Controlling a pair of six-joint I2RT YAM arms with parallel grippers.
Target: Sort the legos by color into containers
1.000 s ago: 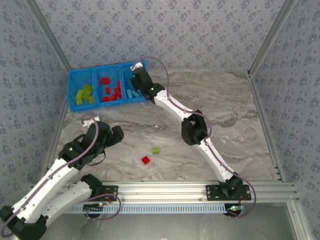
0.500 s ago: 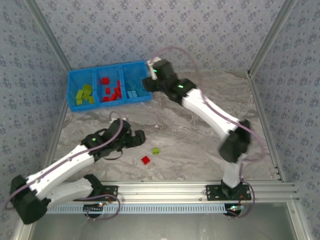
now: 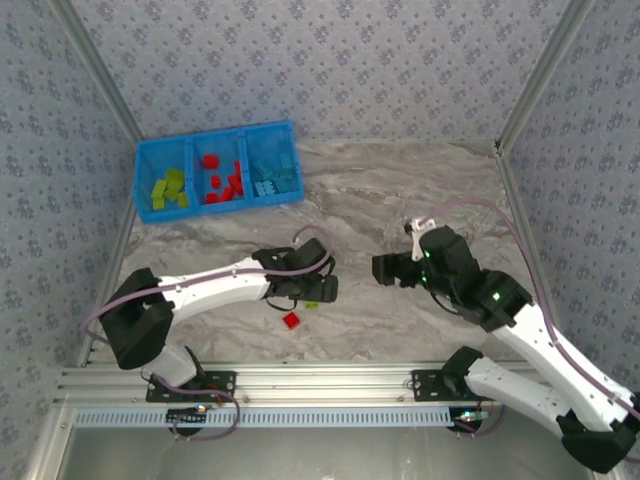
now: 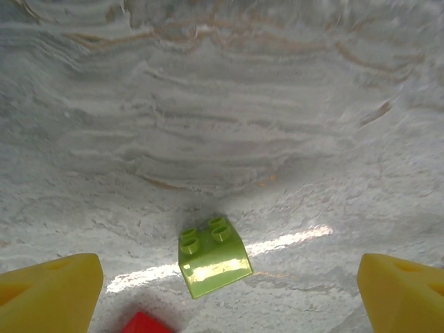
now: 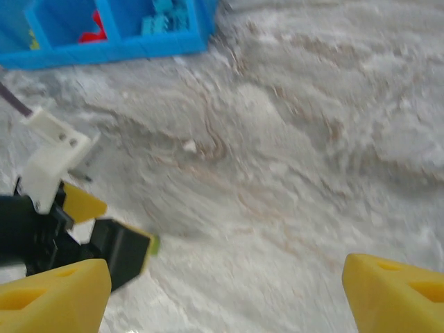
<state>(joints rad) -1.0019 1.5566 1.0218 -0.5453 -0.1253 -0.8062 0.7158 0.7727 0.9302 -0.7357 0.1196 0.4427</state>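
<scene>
Marble-patterned counter (image 3: 430, 190) carries a blue bin (image 3: 160, 155) at its far left corner, its three compartments set side by side. In the left compartment lie lime green bricks (image 3: 168, 190), in the middle one red bricks (image 3: 222, 183), and in the right one light blue bricks (image 3: 273, 180).

Two more lie loose on the counter, near the middle of its near edge. One is a green brick (image 4: 211, 258). Just beside it, toward the near edge, is a red brick (image 3: 291, 320).

From the near left corner the left arm (image 3: 200, 290) reaches across to these two. The left jaws hang over the green brick and stand wide open. In the left wrist view their yellow fingertips (image 4: 48, 291) sit at the two bottom corners. The green brick rests studs up between them and touches neither. A corner of the red brick shows at the bottom edge, close to the left-hand fingertip.

Over the right half of the counter the right arm (image 3: 520, 320) is bent, and the right jaws point toward the left arm's end, a little apart from it. In the right wrist view their yellow fingertips (image 5: 52, 298) are spread wide, with bare counter between them, so they are open and hold nothing. That view also catches the bin at its top left corner and the dark end of the left arm at its left edge.
</scene>
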